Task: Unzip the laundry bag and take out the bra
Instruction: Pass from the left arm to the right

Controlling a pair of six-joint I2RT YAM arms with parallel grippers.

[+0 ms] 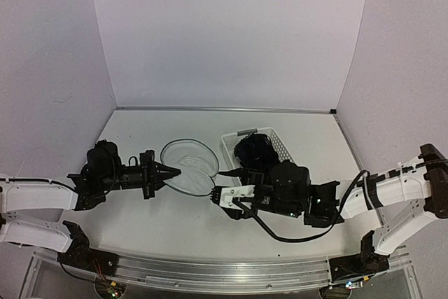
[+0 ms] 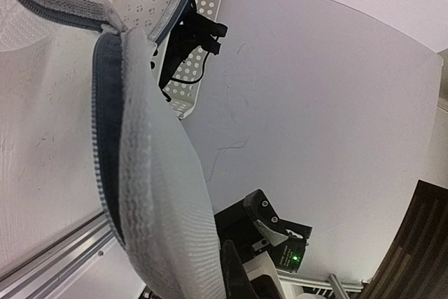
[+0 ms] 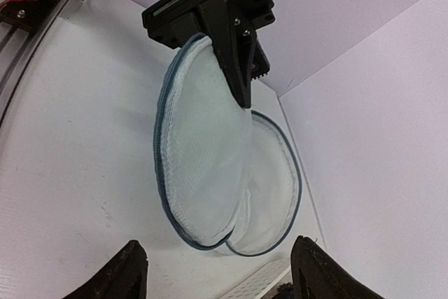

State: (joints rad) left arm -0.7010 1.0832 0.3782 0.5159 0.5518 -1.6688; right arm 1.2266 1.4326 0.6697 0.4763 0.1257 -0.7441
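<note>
While the left pincer (image 3: 241,92) is pressed together on the dark rim of the laundry bag (image 3: 210,166), the bag hangs from that pinch. Its lower edge is clear of the tabletop (image 1: 140,131). The two round mesh faces splay apart like a clamshell, so I'd call the zipper open. Nothing dark shows through the mesh and the bag looks flat, so it reads empty to me.

The bra (image 1: 252,148) is a black bundle in the white perforated basket (image 1: 281,146), just right of the bag. The left wrist view shows thin black straps lying over the basket wall. Judgement: removal is done or nearly so.

The right pincer (image 3: 217,241) is spread, with nothing between the fingers. It sits well above the tabletop, near the bag's lower rim and beside the basket's near end. It faces the bag mouth, which suits reaching in or having just let go; I can't tell which.

My read on the left hold: it anchors the light mesh so it doesn't slide or fold shut. Risk: a strap catching on the basket rim or the right fingers. I'd check the bag interior before releasing.
</note>
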